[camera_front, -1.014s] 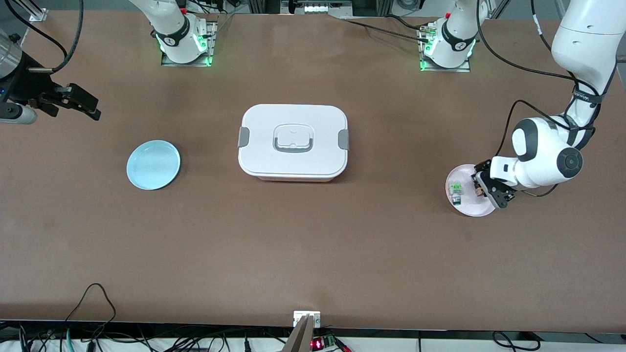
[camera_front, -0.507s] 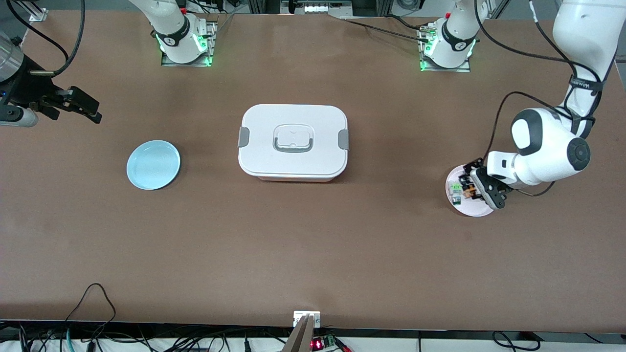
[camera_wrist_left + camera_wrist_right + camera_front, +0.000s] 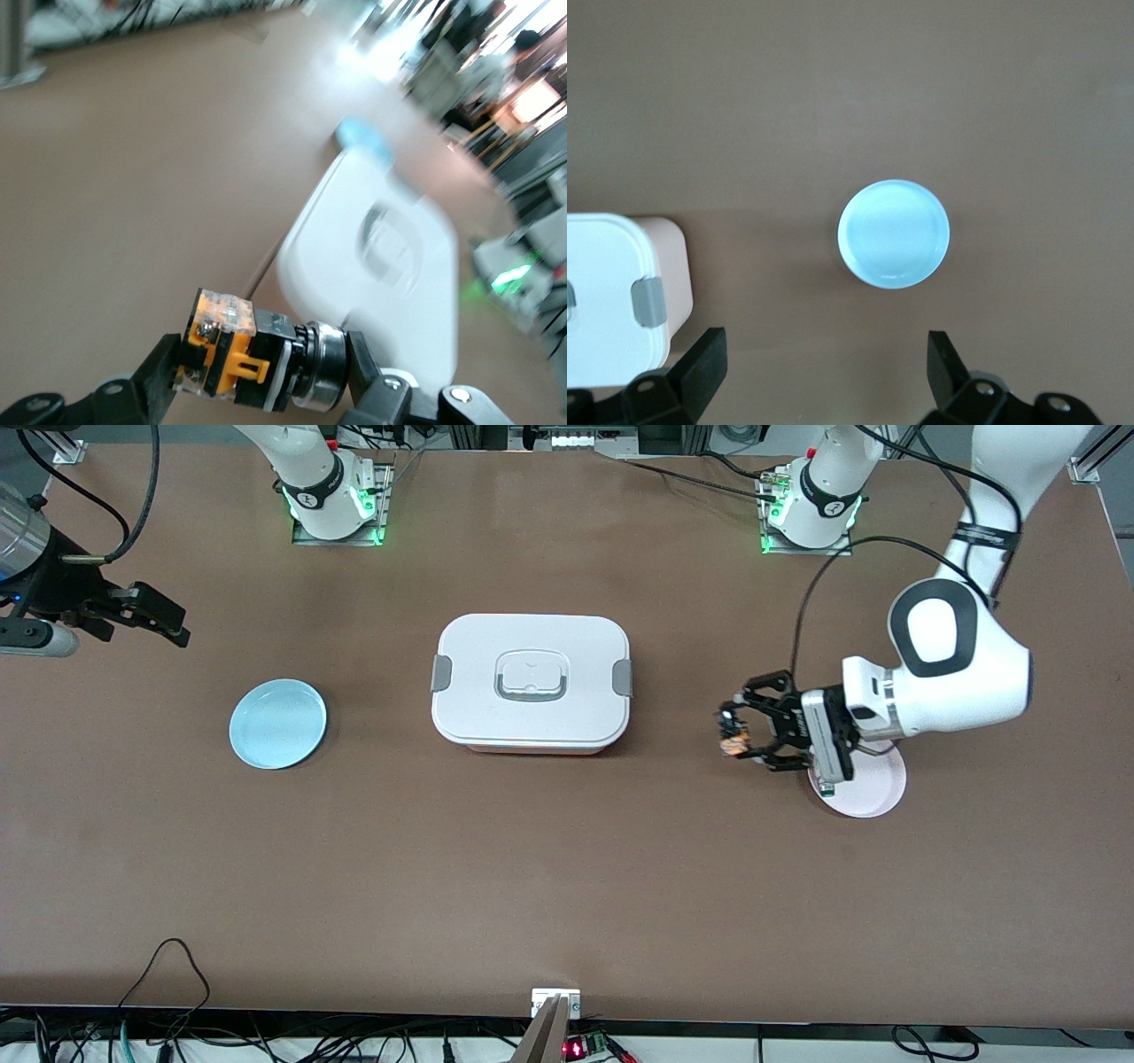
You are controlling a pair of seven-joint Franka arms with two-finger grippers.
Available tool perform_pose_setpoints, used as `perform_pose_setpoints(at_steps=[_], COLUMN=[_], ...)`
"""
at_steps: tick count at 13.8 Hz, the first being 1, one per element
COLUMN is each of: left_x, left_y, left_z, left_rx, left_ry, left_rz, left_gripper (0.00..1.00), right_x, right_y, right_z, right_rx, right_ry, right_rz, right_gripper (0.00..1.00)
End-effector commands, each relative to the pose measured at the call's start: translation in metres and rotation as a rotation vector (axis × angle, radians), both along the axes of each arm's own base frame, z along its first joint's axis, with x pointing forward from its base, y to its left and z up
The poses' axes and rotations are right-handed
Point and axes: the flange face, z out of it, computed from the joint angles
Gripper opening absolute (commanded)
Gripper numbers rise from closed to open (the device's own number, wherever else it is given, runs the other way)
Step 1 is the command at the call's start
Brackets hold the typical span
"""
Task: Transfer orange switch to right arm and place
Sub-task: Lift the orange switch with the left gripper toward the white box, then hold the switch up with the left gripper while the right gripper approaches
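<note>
My left gripper is shut on the orange switch and holds it in the air over the bare table between the white box and the pink plate. In the left wrist view the switch lies crosswise between the fingers, its clear orange block against one finger and its silvery ring against the other. My right gripper is open and empty, up over the right arm's end of the table, above the blue plate. Its open fingers show in the right wrist view, with the blue plate below.
A white lidded box with grey clasps stands mid-table; it also shows in the left wrist view and the right wrist view. My left wrist covers part of the pink plate.
My left gripper has closed on the orange switch on the pink plate, lifted it and swung toward the white box. The right gripper has barely moved.
</note>
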Motion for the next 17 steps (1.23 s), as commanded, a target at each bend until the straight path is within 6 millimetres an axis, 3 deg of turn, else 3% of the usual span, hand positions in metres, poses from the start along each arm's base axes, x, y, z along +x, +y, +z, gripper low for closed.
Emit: perform_pose_setpoints(at_steps=[1, 4, 6, 9, 12, 17], left_x=[-0.015, -0.034, -0.035, -0.051, -0.067, -0.069], left_y=[-0.073, -0.152, -0.178, -0.217, -0.246, -0.259], left_z=[0.032, 0.078, 0.109, 0.125, 0.134, 0.150], left_rx=[-0.237, -0.409, -0.442, -0.494, -0.501, -0.521], left_ry=[0.018, 0.034, -0.005, 0.021, 0.023, 0.010], left_rz=[0.000, -0.018, 0.002, 0.052, 0.085, 0.103], left_gripper=[0.00, 0.00, 0.00, 0.00, 0.00, 0.00], right_x=[-0.010, -0.012, -0.007, 0.002, 0.011, 0.029], right_y=[0.009, -0.003, -0.005, -0.004, 0.005, 0.022], right_z=[0.003, 0.002, -0.004, -0.016, -0.037, -0.093], right_rx=[0.186, 0.524, 0.726, 0.999, 1.193, 1.436], right_ry=[0.063, 0.157, 0.223, 0.300, 0.302, 0.326], right_rz=[-0.002, -0.078, -0.097, -0.124, -0.100, -0.158], right_gripper=[1.00, 1.00, 1.00, 1.00, 1.00, 1.00])
